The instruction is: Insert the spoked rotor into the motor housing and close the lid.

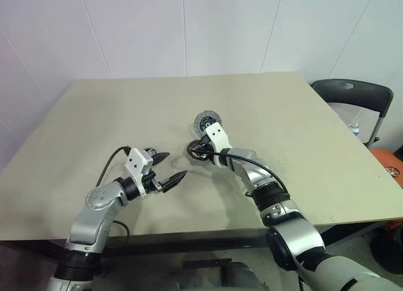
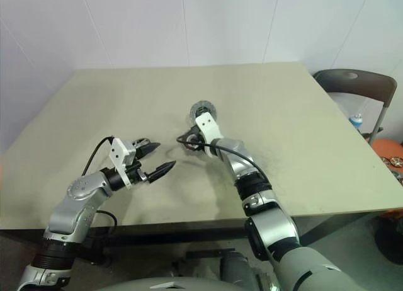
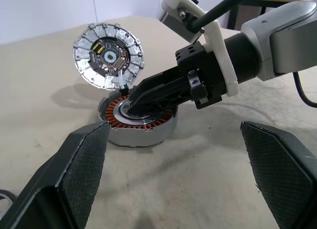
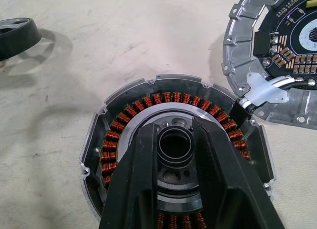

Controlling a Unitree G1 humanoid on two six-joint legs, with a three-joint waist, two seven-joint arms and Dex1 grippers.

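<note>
The desk point(image 1: 283, 146) shows little done. The left pincer point(image 1: 175, 165) gapes wide, empty; the right pincer point(image 3: 131, 102) looks pinched on the motor housing point(image 3: 141, 132) hub point(image 4: 174, 145). The lid point(image 3: 94, 65) stands open, windings point(image 4: 119, 127) bare (spoked rotor unseated, whereabouts unclear). Insertion and closing remain.

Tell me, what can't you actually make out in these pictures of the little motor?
- Motor housing: in the right wrist view the right gripper covers some of its windings and part of the centre.
- Lid: cut off by that view's edge, and too small for detail in the head views.
- Black ring-shaped thing: cut off by the right wrist view's edge, so what it is stays unclear.
</note>
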